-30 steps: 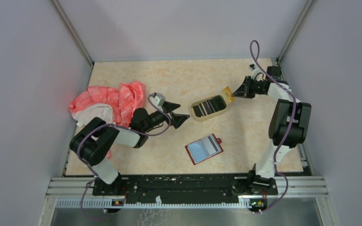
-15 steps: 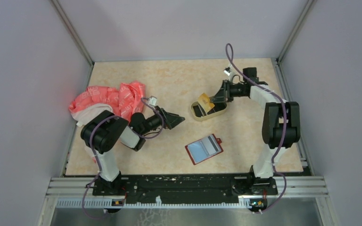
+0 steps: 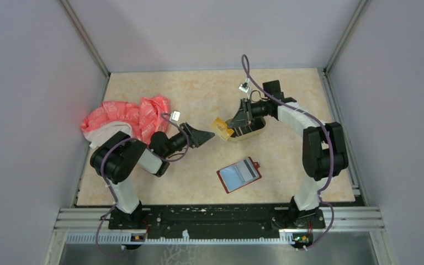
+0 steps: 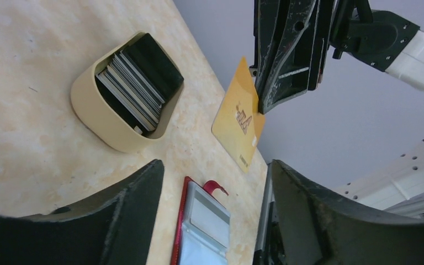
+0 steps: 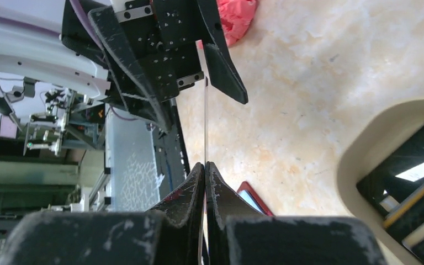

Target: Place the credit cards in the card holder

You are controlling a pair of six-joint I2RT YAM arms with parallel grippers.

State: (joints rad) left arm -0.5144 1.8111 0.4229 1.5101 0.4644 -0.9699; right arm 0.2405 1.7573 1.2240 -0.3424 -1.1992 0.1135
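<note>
left wrist view: the right gripper pinches the gold card by its edge, offering it to the left gripper, jaws spread wide, likely for a handover.

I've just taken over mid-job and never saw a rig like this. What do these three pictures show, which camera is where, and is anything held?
Two robot arms are bolted at the table's near edge. The overhead picture looks down on both: left arm, right arm. The other two come from a camera on each wrist, looking past its own jaws. On the beige table lie a tan oval tray of dark striped cards, an open red folding wallet and a crumpled pink-red cloth. The right arm's jaws pinch a gold-tan plastic card; the left arm's jaws stand open and empty, facing it.
</note>
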